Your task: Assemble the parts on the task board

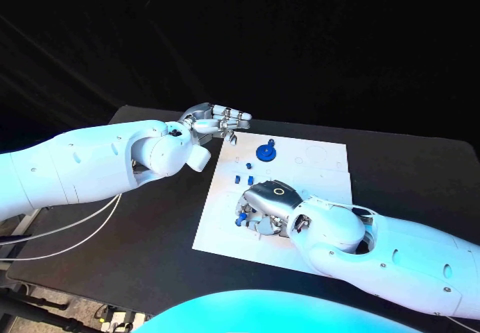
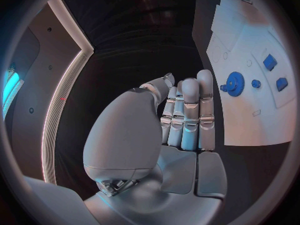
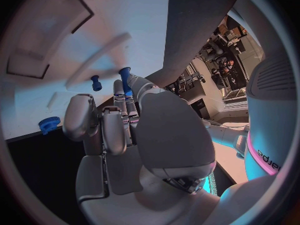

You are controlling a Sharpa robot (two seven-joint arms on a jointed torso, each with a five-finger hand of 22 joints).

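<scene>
On the bench [image 1: 150, 229], found the board [image 1: 225, 229] lying flat at centre, both hands at work near it. Noted right hand [image 1: 265, 205] low over the near half of the board, fingers pointing down. In the right wrist view, saw a blue peg [image 3: 125, 77] standing up between one fingertip and the thumb; judged it pinched there, other fingers closed up alongside. Judged the grip chosen to keep the peg upright, ready for seating in a hole. Could not make out the target hole under the hand.

Noted a second peg [image 3: 95, 82] on the board just beside the held one, not touched. Logged the gear [image 1: 265, 151] lying flat on the far half of the board, well apart from the right hand, with a few small pieces [image 1: 248, 166] loose between gear and hand.

Noted left hand [image 1: 215, 119] at the far left corner of the board, off its edge. Saw its fingers [image 2: 187, 110] straight and pressed side by side, holding nothing. Judged it parked there to leave the board free for the right hand, near enough to take the gear next.
</scene>
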